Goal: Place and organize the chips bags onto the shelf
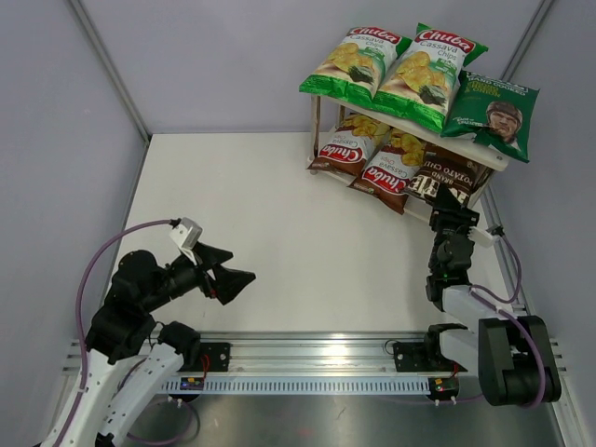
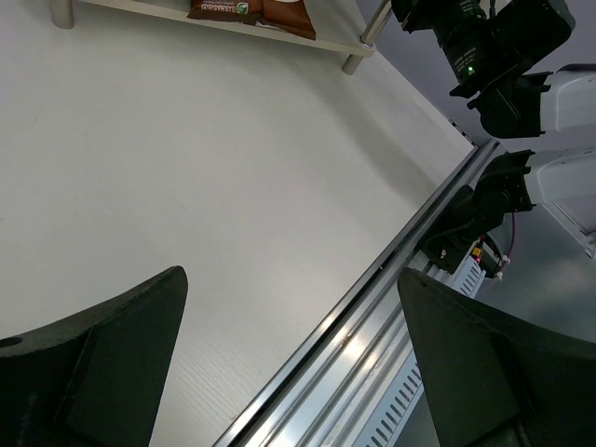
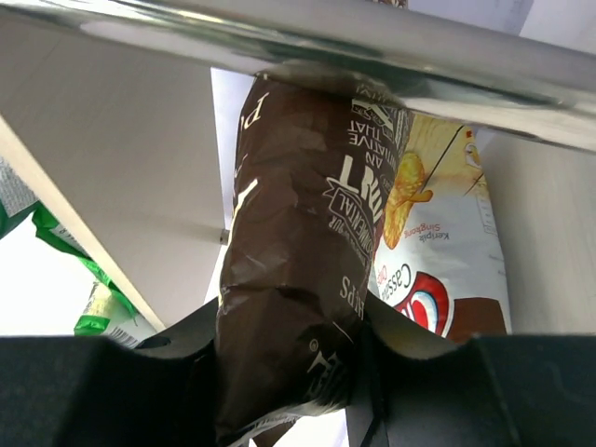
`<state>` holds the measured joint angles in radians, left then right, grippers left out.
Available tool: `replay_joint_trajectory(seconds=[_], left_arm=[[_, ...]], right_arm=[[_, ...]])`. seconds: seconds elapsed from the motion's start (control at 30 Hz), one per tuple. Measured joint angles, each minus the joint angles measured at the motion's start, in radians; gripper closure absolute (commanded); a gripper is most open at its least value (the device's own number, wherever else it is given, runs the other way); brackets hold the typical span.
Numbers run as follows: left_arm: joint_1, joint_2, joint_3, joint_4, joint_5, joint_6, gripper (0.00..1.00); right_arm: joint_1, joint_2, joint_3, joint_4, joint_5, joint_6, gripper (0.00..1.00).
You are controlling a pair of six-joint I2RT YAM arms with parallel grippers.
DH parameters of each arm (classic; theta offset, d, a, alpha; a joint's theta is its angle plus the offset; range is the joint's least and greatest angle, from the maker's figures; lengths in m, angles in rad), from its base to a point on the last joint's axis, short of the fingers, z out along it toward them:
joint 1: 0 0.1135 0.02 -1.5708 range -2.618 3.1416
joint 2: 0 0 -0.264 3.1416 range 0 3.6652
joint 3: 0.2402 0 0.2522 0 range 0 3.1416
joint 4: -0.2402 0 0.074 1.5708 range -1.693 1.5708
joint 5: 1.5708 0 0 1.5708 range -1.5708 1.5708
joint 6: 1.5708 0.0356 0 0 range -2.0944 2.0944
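The shelf (image 1: 314,130) stands at the far right. Its top board carries two green Chuba bags (image 1: 354,60) (image 1: 426,74) and the dark green portrait bag (image 1: 494,114). The lower board holds two brown-red Chuba bags (image 1: 349,144) (image 1: 396,168) and the dark brown Kettle bag (image 1: 447,182) at its right end. My right gripper (image 1: 453,216) is shut on the Kettle bag's near end (image 3: 298,233), with the bag between the jaws (image 3: 289,363). A brown-red Chuba bag (image 3: 447,251) lies beside it. My left gripper (image 1: 237,279) is open and empty above the near left of the table (image 2: 291,279).
A metal rail (image 1: 307,349) runs along the table's near edge and also shows in the left wrist view (image 2: 372,335). Grey walls close the back and sides. A shelf bar (image 3: 372,47) crosses just above the Kettle bag. The right arm (image 2: 494,47) shows in the left wrist view.
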<state>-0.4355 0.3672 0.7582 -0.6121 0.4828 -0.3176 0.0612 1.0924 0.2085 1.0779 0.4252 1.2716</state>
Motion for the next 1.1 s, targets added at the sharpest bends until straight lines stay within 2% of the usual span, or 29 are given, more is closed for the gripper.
replay_joint_trajectory(seconds=[0.23, 0.6, 0.7, 0.77, 0.93, 0.97, 1.03, 1.1], left_arm=[[-0.016, -0.018, -0.002, 0.0, 0.0, 0.0, 0.01], [-0.061, -0.036, -0.008, 0.0, -0.001, 0.0, 0.01], [-0.068, -0.04, -0.008, 0.0, -0.001, 0.0, 0.01], [-0.071, -0.041, -0.008, 0.0, -0.002, 0.0, 0.01], [-0.075, -0.041, -0.008, 0.0, -0.005, 0.0, 0.01], [-0.076, -0.041, -0.008, 0.0, -0.005, 0.0, 0.01], [-0.078, -0.041, -0.008, 0.0, -0.005, 0.0, 0.01], [-0.078, -0.041, -0.008, 0.0, -0.006, 0.0, 0.01]], right_arm=[[-0.012, 0.073, -0.026, 0.047, 0.008, 0.021, 0.9], [-0.019, 0.405, -0.024, 0.183, 0.03, 0.025, 0.86], [-0.023, 0.44, -0.016, 0.198, 0.03, 0.038, 0.84], [-0.023, 0.449, -0.007, 0.205, 0.031, 0.043, 0.75], [-0.023, 0.476, 0.0, 0.223, 0.04, 0.059, 0.67], [-0.023, 0.489, 0.0, 0.229, 0.043, 0.069, 0.62], [-0.023, 0.507, 0.0, 0.237, 0.045, 0.085, 0.58], [-0.023, 0.518, 0.0, 0.242, 0.045, 0.097, 0.49]])
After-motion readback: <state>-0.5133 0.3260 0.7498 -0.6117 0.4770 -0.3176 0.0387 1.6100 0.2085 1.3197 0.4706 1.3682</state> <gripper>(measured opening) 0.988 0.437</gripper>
